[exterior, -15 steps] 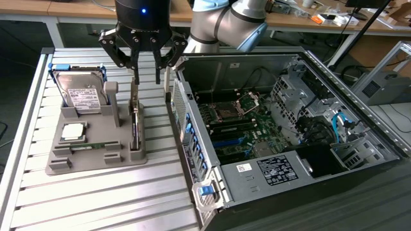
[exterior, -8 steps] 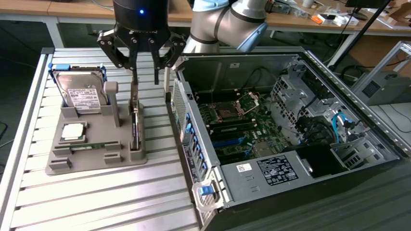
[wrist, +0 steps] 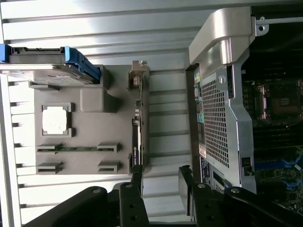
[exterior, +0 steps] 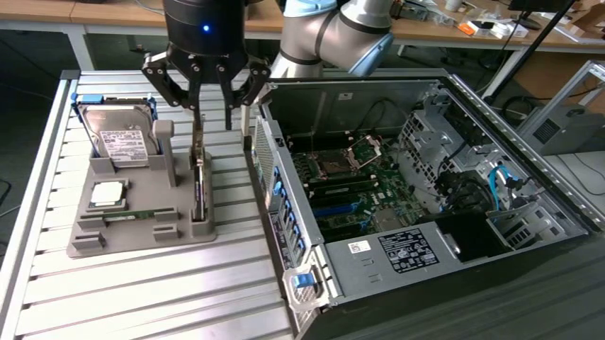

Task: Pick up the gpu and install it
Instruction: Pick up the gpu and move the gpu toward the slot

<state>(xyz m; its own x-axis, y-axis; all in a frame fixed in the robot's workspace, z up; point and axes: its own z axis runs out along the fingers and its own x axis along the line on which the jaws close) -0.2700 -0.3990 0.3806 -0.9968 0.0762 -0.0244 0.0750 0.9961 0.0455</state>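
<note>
Upright, the gpu (exterior: 198, 190) stands in a gray holder (exterior: 132, 237).

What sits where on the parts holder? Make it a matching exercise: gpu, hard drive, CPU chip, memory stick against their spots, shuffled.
Things:
1. gpu
2. hard drive
3. CPU chip
4. memory stick

Spots:
A. lying flat in a square recess
B. standing on edge in the slot nearest the PC case
C. propped up, white label showing
D. thin green strip held low between small clips

Pairs: 1-B, 2-C, 3-A, 4-D
</note>
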